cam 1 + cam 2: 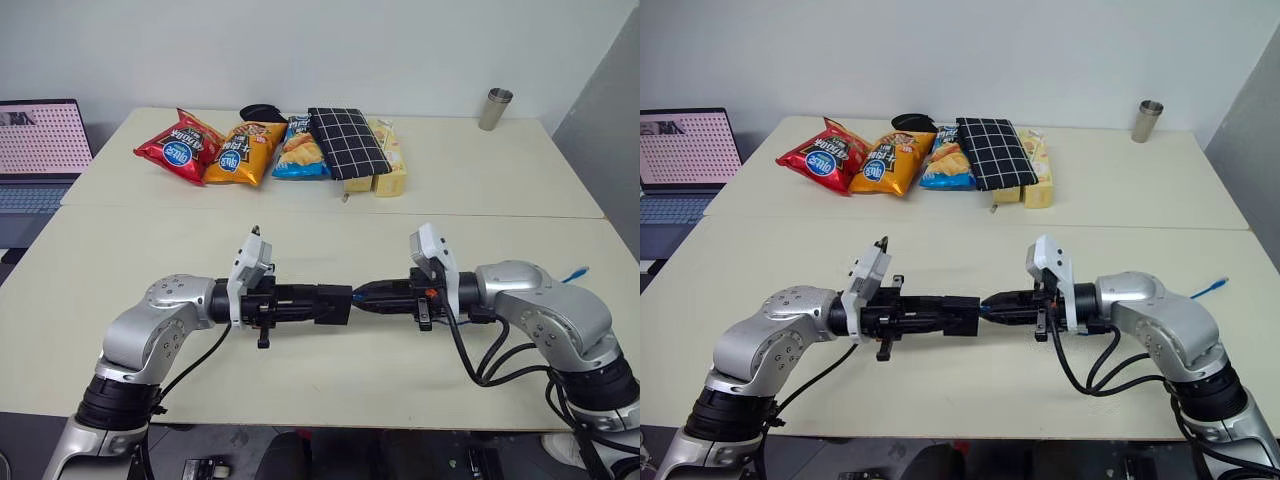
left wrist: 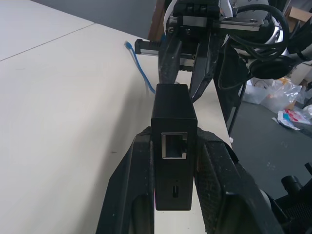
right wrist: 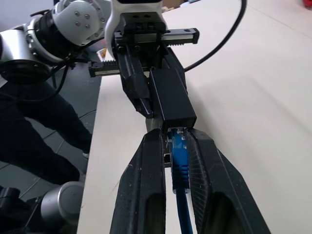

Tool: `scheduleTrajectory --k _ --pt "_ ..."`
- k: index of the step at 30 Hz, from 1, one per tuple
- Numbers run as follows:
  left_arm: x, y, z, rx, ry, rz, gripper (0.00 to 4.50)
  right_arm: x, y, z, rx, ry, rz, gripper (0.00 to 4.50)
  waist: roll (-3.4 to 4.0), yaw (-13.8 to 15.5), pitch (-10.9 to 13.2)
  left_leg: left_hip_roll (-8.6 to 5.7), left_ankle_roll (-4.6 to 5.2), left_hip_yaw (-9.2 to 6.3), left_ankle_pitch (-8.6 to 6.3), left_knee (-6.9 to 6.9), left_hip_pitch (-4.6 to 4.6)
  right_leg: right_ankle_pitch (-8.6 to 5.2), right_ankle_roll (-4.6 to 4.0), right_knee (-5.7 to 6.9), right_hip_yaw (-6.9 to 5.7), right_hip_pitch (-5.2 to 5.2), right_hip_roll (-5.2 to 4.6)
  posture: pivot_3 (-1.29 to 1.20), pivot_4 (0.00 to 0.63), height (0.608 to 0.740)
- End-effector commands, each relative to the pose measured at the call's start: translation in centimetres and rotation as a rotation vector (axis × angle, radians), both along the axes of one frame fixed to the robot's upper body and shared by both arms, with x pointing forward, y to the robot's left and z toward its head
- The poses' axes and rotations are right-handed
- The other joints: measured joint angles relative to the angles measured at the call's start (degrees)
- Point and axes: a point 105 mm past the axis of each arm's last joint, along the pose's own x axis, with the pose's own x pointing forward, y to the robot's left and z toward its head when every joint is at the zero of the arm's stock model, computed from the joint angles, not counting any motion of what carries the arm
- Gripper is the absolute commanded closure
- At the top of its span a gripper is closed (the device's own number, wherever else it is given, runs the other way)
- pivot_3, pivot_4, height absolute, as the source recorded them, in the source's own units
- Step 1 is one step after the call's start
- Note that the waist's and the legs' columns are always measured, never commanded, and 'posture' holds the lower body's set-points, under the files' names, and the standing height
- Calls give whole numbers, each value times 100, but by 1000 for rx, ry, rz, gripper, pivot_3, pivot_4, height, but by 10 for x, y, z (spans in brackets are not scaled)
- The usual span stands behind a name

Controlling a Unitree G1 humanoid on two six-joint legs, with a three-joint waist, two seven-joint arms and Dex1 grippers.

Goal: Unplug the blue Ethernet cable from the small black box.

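Held above bare tabletop [image 1: 330, 390] near its front edge: small black box [image 2: 173, 122] clamped in left gripper [image 2: 170, 161], right gripper [image 3: 176, 161] pinching blue Ethernet cable [image 3: 180, 156] at its plug. Cable's free end [image 1: 574, 272] trailing toward the right edge. Snack bags [image 1: 230, 148], checked pouch [image 1: 347, 142] and metal cup [image 1: 495, 108] well apart across the seam.

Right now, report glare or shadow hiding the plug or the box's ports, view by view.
Left wrist view: no glare, the empty port of the small black box reads plainly. Right wrist view: the plug of the blue Ethernet cable stands bright between dark fingers of the right tool. Left eye view: soft shadows on the table.
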Motion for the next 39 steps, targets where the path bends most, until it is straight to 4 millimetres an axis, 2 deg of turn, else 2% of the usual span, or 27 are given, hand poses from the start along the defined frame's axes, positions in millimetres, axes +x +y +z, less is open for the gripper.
scheduleTrajectory --k 1,6,9,21,25,27,33,39 --pt "-3 -6 10 -18 -57 -25 3733 -1 2 5 -7 -33 23 4189 0 0 0 0 0 0 0 0 0 0 0 0 0 0 0 0 150 740" --pt "-5 -7 10 -18 -57 -43 3733 -1 1 6 -14 -30 37 4202 0 0 0 0 0 0 0 0 0 0 0 0 -1 0 0 0 150 740" --pt "-6 -7 9 -9 -62 -56 3733 -1 -1 5 -24 -26 45 4500 0 0 0 0 0 -1 0 0 0 0 0 -1 0 0 0 0 150 740" --pt "-4 -1 8 10 -70 -50 3733 6 -16 -1 -78 -24 21 4500 0 1 0 0 2 -1 -1 0 0 0 0 -1 0 0 0 0 150 740" --pt "-5 -5 6 9 -69 -56 3733 1 -11 7 -29 -13 42 4500 0 0 0 0 2 -1 -1 0 0 0 0 -1 -1 0 0 0 150 740" --pt "-6 -6 5 9 -68 -60 3733 1 -7 11 -4 -16 43 3840 0 0 0 0 2 -1 -1 0 0 0 0 -1 0 0 0 0 150 740" --pt "-7 -6 5 9 -66 -64 3733 -5 -9 14 9 16 41 2565 0 1 0 0 3 -1 -1 0 0 0 0 -1 -1 0 0 0 150 740" --pt "-7 -6 4 6 -66 -58 3733 -10 -12 3 -7 57 14 2484 0 2 0 0 4 -2 -2 -1 -1 0 0 -3 -1 1 0 0 150 740"
